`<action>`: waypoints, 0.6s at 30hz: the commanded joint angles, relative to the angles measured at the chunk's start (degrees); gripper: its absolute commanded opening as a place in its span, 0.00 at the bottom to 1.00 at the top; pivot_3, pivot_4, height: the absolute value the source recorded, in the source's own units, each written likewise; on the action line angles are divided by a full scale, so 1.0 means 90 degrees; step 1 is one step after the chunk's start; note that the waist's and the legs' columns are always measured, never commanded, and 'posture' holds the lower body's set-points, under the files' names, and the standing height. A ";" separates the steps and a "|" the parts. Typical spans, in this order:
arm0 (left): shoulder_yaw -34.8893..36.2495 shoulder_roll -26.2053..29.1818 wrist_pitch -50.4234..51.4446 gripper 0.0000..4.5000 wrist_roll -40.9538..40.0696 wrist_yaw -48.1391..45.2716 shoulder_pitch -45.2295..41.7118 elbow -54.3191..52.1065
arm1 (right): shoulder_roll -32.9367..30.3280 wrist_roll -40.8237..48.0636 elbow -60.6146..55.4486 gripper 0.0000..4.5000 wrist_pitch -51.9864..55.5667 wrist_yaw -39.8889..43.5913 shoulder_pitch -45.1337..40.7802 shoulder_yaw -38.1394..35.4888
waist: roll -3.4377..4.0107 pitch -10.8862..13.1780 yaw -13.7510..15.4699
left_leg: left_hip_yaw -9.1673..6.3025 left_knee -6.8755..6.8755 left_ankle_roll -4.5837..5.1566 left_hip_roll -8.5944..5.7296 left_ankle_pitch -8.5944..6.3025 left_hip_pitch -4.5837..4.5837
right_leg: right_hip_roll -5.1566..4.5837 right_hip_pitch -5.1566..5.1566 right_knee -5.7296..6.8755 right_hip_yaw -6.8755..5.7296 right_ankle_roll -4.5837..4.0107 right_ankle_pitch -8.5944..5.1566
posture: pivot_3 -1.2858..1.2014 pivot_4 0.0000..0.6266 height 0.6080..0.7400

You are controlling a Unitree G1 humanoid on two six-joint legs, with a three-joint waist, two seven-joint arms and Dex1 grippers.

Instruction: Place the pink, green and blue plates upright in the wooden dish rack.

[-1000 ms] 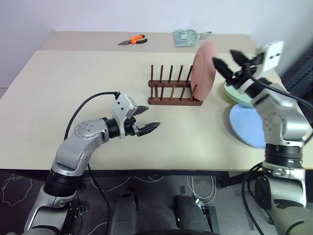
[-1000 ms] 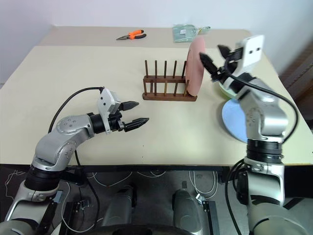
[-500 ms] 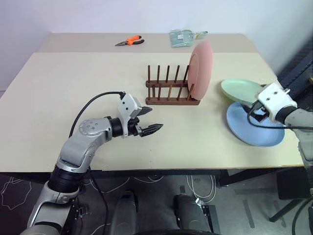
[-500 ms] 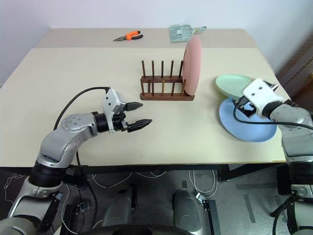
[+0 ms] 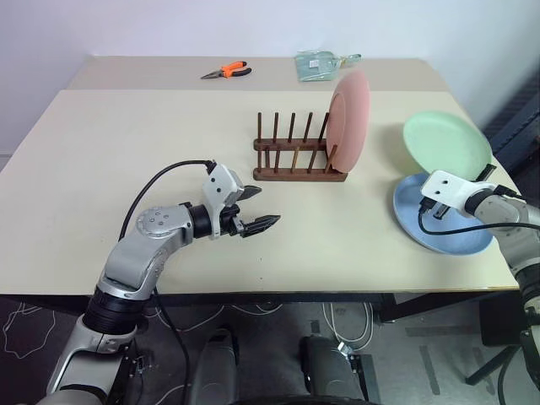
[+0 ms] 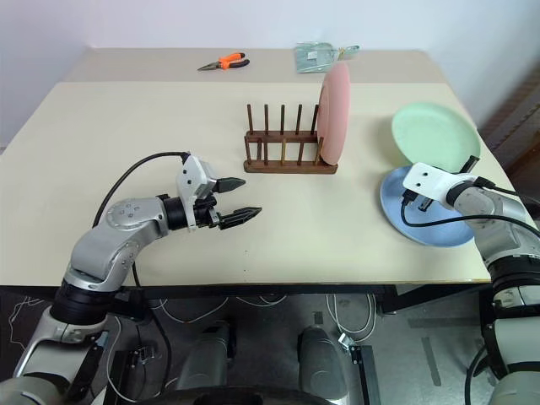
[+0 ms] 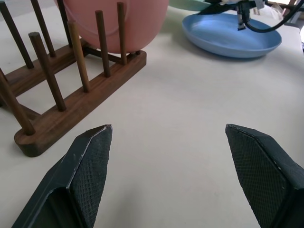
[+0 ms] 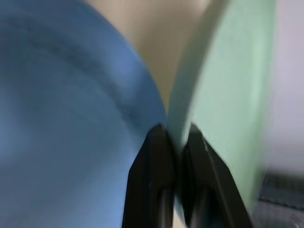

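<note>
Green plate (image 5: pixel 446 144), matte mint, tilts up near the surface's right edge, its lower rim clamped in the right end effector (image 8: pixel 175 137); left end effector (image 7: pixel 168 135) gapes empty.

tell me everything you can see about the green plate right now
The green plate is round, shallow, matte mint, with a low raised rim. It is tilted up off the table, its face toward the camera, above the far edge of the blue plate. The right end effector is shut on its lower rim. It is not in the wooden rack.

Lab: bare table (image 5: pixel 126 143), pliers (image 5: pixel 229 69), loose cables (image 6: pixel 253 312)
</note>
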 commanded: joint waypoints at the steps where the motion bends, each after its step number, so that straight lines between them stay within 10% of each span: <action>1: 0.0117 0.0040 -0.0105 0.87 -0.0001 -0.0003 0.0033 -0.0248 | -0.0161 -0.0021 -0.0722 0.00 -0.0052 -0.0335 0.0165 -0.0379 | 0.0000 0.0000 0.0002 | 0.0000 0.0000 0.0000 0.0001 0.0000 0.0000 | 0.0000 0.0000 0.0000 -0.0001 0.0000 0.0000 | 0.52 0.24 1.00; 4: 0.0152 0.0052 -0.0151 0.87 0.0011 0.0002 0.0036 -0.0180 | 0.0025 0.0484 -0.1754 0.00 0.0155 -0.0728 0.0232 -0.1114 | 0.0008 0.0004 0.0008 | 0.0000 0.0000 0.0000 0.0000 0.0000 -0.0001 | 0.0000 -0.0001 0.0001 0.0000 0.0001 0.0000 | 0.52 0.24 1.00; 10: 0.0353 -0.0132 -0.0519 0.87 0.0117 0.0227 -0.0010 0.0276 | 0.1561 0.4767 -0.4946 0.00 0.2488 -0.0191 -0.0639 -0.2846 | 0.0019 0.0005 -0.0019 | -0.0004 -0.0001 -0.0001 0.0004 0.0001 0.0007 | 0.0003 0.0000 0.0020 -0.0001 0.0024 0.0012 | 0.52 0.24 1.00; 18: 0.0559 -0.0174 -0.1207 0.87 0.0410 0.0314 -0.0001 0.1033 | 0.2335 0.9089 -0.6860 0.00 0.5130 -0.0455 -0.1171 -0.2920 | 0.0013 0.0004 0.0127 | -0.0010 0.0002 0.0006 0.0003 -0.0003 0.0006 | 0.0002 0.0017 0.0003 -0.0009 -0.0003 0.0000 | 0.52 0.24 1.00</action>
